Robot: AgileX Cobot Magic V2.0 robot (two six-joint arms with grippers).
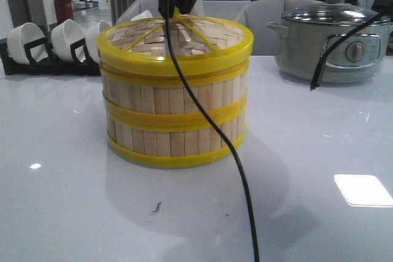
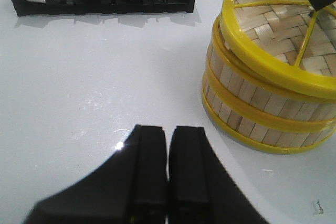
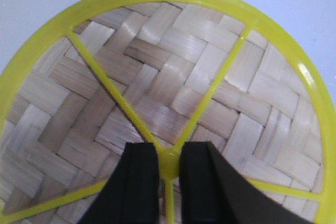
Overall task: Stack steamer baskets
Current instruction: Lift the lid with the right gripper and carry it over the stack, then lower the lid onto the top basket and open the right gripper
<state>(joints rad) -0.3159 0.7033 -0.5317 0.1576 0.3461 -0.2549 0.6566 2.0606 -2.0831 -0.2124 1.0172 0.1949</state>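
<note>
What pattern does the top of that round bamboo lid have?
A pale herringbone weave under yellow spokes on the flat woven yellow-rimmed lid; the right wrist view shows it best.

grey-green electric pot with glass lid and round knob point(image 1: 332, 46) stands on the far right of the glossy white table point(image 1: 61, 200). black dish rack holding white ceramic bowls on edge point(image 1: 49, 47) sits far left at the back, well apart from the pot. flat woven bamboo lid with yellow rim and spokes point(image 3: 173, 103) lies uppermost at the centre. small dark speck point(image 1: 157, 207) lies on the near tabletop.
</note>
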